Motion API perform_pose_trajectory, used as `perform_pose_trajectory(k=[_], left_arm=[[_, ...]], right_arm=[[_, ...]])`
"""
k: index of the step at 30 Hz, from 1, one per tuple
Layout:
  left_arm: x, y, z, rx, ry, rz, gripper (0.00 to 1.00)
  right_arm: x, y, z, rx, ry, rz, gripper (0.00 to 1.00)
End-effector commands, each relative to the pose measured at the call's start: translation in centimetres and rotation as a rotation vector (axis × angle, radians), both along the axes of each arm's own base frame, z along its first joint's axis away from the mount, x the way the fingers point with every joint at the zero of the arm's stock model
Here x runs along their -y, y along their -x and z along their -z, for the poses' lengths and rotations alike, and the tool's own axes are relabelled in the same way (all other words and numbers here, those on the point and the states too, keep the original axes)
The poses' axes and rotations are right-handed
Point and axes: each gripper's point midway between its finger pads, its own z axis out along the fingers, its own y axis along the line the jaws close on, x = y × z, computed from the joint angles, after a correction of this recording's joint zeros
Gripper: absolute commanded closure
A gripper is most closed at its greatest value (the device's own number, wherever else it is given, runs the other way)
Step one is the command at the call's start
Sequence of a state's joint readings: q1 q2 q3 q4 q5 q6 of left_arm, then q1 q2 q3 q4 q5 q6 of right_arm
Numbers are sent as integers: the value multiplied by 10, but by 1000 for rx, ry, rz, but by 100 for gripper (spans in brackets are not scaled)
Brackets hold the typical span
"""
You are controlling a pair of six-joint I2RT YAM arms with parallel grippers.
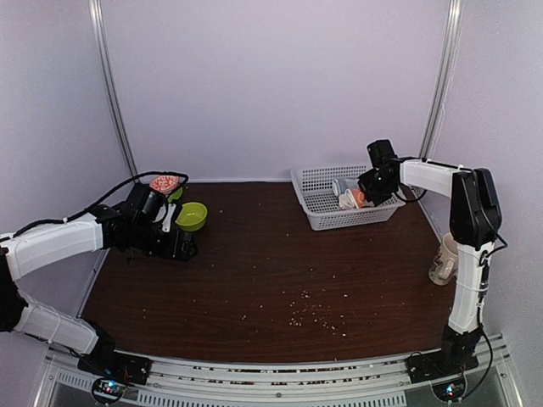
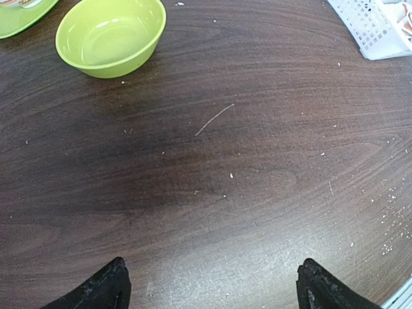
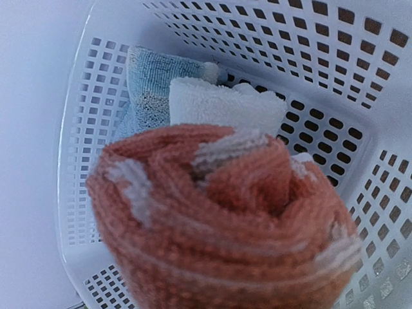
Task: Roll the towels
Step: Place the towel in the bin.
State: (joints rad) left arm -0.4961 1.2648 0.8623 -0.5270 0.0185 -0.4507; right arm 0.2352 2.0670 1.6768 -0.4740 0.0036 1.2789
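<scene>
Orange-red terry towel with white circle patterns (image 3: 219, 212), wound into a fat, loopy roll, hangs just above the white perforated plastic basket (image 3: 84, 129). We judge it pinched in the right claw (image 1: 362, 195), though the roll hides the fingers. Behind it, inside the basket, lies the plain cream-white towel (image 3: 225, 103), a plush, squared-off bundle. Beyond that, against the basket's far wall, is a small ribbed grey-blue cloth bundle (image 3: 151, 77). Well to the left of the basket, the left claw (image 2: 212, 273) stands spread wide and empty over the dark wood-grain table (image 2: 257, 161), which is speckled with pale crumbs. A glossy lime-green plastic bowl (image 2: 109, 35) sits near the left claw, likewise well left of the basket.

What worries us is that soft pile is springy, and only the grip seems to keep the spiral closed. If let go while hanging, the roll could unwind as it lands, catch the basket's rim, or knock the cream towel out of shape. The lattice holes might also snag a fingertip as the claw backs out.
</scene>
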Motion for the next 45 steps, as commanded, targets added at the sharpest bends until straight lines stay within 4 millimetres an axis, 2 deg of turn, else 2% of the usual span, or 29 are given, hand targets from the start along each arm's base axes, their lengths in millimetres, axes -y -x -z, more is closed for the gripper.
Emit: perform_pose_trajectory(k=[1, 7, 12, 20, 45], left_arm=[[3, -11, -14, 36, 11, 1, 8], [4, -11, -13, 31, 10, 2, 8], [4, -11, -13, 30, 13, 1, 8], [3, -11, -10, 24, 8, -4, 8], [3, -11, -7, 10, 1, -9, 9]], right_arm=[[7, 0, -7, 25, 11, 33, 100], [8, 6, -20, 37, 19, 33, 100], [14, 12, -3, -7, 36, 55, 100], [14, 7, 22, -70, 38, 70, 100], [20, 6, 60, -202, 81, 85, 100]])
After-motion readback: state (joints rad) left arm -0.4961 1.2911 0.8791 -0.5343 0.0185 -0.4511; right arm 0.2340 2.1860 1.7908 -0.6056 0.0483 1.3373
